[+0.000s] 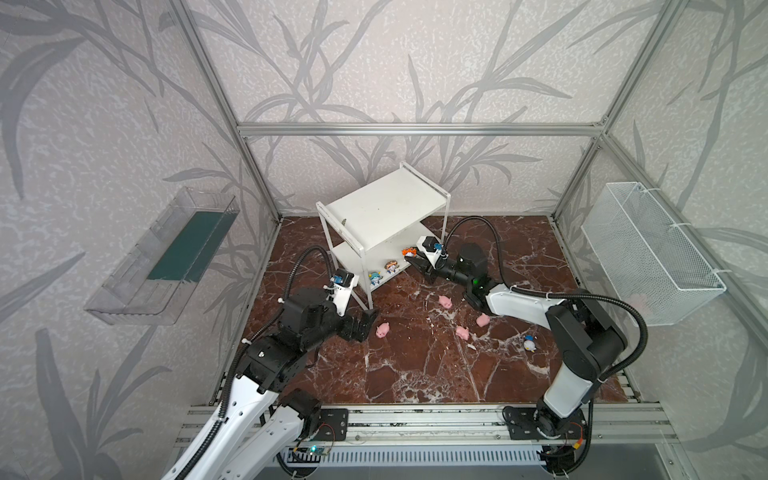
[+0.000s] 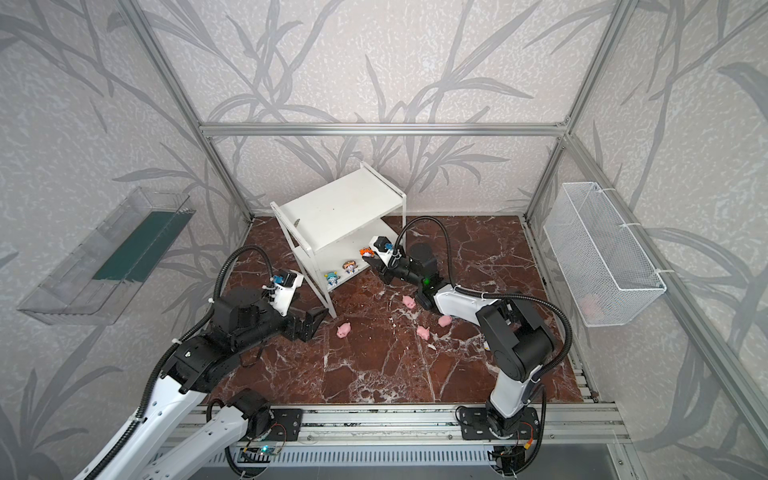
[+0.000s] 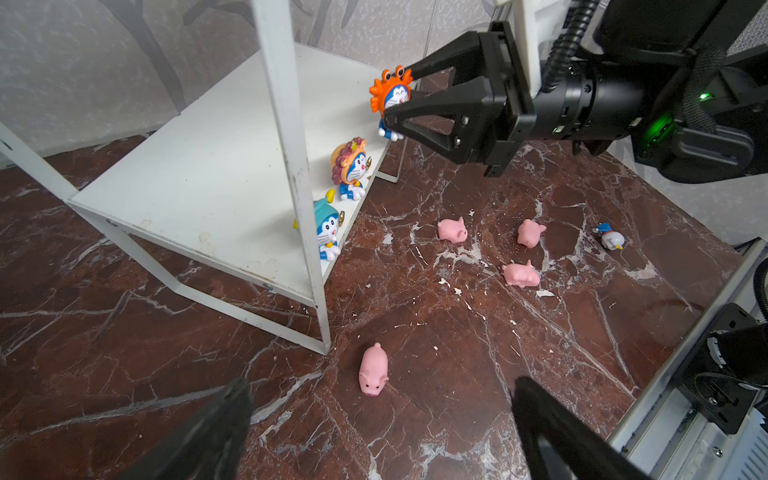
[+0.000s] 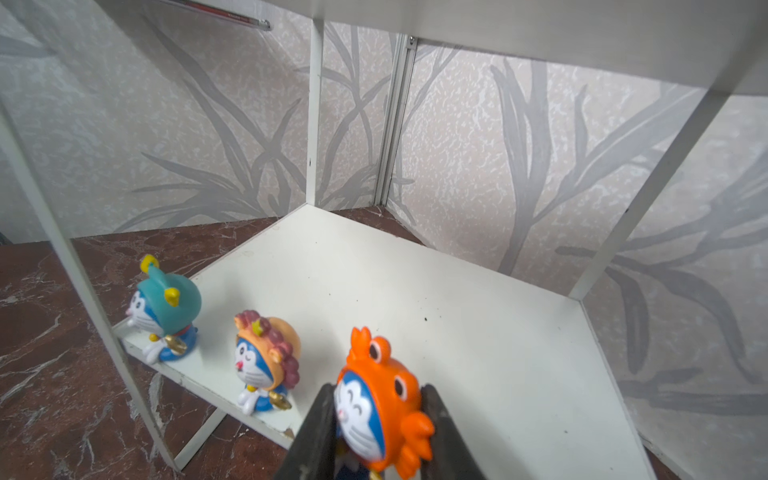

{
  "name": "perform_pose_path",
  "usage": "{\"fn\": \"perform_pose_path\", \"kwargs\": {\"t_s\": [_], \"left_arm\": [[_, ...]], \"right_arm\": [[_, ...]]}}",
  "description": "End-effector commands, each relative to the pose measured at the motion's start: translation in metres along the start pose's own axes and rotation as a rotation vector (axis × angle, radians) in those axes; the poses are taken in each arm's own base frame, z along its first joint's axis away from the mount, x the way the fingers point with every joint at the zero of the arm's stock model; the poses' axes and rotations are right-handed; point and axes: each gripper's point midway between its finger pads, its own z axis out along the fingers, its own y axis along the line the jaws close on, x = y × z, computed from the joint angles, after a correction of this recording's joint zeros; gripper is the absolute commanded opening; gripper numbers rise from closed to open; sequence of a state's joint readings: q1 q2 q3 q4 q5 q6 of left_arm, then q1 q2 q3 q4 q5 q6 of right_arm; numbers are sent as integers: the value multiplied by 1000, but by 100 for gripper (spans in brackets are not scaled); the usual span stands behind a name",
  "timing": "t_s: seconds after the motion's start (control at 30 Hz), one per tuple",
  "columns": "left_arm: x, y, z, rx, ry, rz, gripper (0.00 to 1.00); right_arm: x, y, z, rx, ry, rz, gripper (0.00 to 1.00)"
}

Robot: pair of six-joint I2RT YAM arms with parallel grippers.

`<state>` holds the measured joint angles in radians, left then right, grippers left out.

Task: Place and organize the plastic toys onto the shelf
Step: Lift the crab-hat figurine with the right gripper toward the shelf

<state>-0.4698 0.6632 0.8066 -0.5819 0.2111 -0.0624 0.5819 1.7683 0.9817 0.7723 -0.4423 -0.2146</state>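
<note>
Gripping the orange crab figurine in the right end effector at the lower front edge of the shelf, beside the lion-maned figurine — lower until feet rest, keep upright, release gently. Meanwhile, with left end effector wide open near a pig on the tabletop.

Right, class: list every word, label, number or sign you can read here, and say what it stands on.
None can be read.
A small dark mark on the front edge of the shelf's top board: too small to read.
The crab figurine: a face, no lettering.
</note>
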Motion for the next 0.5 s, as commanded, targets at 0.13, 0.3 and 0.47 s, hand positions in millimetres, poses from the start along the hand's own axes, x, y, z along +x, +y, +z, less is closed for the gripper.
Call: {"fn": "perform_pose_path", "kwargs": {"t_s": [0.13, 0.3, 0.47], "left_arm": [[0, 2, -2, -11, -18, 10, 99], [-1, 2, -3, -8, -21, 10, 99], [0, 3, -3, -14, -22, 10, 99]], "right_arm": [[3, -15, 11, 29, 2, -10, 8], [12, -22, 15, 36, 22, 0, 8], [18, -28, 17, 39, 28, 18, 10]]}}
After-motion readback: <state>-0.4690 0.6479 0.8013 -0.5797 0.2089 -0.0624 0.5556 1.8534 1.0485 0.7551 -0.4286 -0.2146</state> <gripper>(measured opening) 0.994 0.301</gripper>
